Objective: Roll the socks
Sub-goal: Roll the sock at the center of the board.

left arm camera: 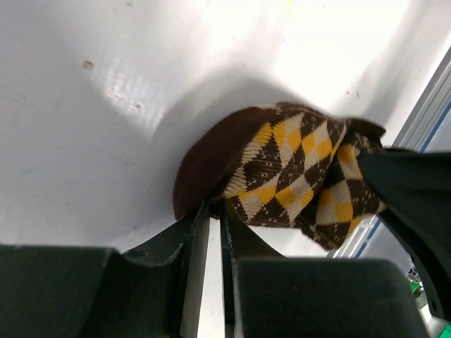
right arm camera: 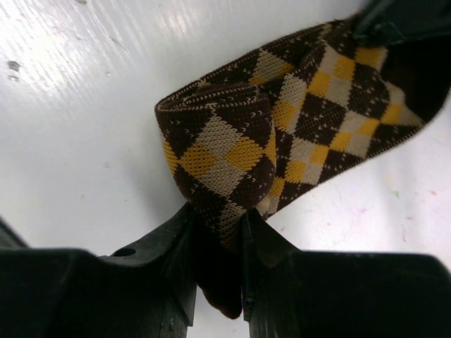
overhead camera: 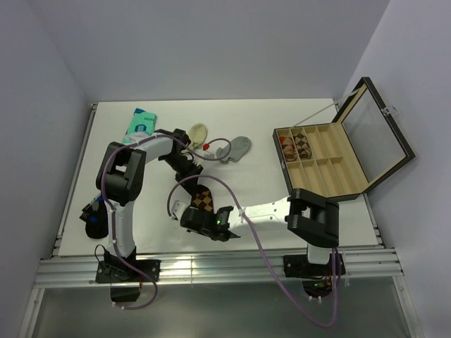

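at the left, toward the back of the bench (overhead camera: 268,116), lies a teal packet (overhead camera: 141,121). next are the left jaws, set at the brown end of the argyle sock (overhead camera: 203,199); in the left wrist view their fingers (left arm camera: 243,246) stand almost together, with only a thin slit of white bench between them, and the tips touch the brown cloth, but i cannot tell if any cloth is really pinched. behind them a cream sock (overhead camera: 198,132) lies flat. the argyle sock is in the middle of the bench, toward the near edge, and one end of it is folded over on itself. the right jaws are clenched on this folded end: the cloth fills the gap between the fingers (right arm camera: 169,260). more to the right and back, a grey sock (overhead camera: 239,148) lies apart from the cream one, with a small red thing (overhead camera: 206,146) between them. at the right stands an open box (overhead camera: 338,172) with compartments; patterned cloth (overhead camera: 296,146) sits in two compartments at its left end.
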You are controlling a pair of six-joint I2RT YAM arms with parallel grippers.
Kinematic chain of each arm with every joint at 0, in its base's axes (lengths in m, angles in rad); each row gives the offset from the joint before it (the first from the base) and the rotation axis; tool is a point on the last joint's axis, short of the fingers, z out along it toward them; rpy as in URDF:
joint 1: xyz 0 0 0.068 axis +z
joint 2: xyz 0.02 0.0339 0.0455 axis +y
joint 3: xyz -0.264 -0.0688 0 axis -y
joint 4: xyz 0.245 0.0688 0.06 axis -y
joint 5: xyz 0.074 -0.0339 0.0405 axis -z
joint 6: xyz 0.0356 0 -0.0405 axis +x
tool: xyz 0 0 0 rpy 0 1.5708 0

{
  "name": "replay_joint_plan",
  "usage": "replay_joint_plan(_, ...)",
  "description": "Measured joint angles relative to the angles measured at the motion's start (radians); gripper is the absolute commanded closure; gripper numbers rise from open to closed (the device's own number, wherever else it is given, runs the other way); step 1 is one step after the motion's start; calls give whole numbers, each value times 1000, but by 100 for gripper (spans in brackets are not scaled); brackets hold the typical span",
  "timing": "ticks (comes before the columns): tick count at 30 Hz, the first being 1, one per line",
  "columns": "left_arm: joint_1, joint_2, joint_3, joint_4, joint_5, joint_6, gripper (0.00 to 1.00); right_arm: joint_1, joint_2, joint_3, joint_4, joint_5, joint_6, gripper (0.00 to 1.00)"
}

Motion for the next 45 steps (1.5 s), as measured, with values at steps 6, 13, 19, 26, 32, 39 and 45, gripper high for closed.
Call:
replay_joint_plan(6,-10,23,44,-11,-13,-22,81,-93,14,85,-103,-243,-17,93)
replay_joint_plan(13,-23,16,58,-3,-24,-32,66,-230,95,195,-154,-555,-26,93)
replay_joint_plan(19,-24,-24,56,100,-59,-41,59,-292,132,217,-148,-720,-18,92)
replay_joint_plan(26,-22,-74,58,163,-106,-81,52,-308,165,227,-92,-834,1,93)
replay_joint_plan(32,20,-124,79,241,-130,-183,53,-333,165,206,-59,-891,25,93)
replay_joint_plan(39,183,-269,102,350,-134,-307,51,-341,168,206,-55,-905,42,92)
replay_joint_plan(45,277,-449,83,394,-160,-286,49,-351,205,253,-93,-945,50,92)
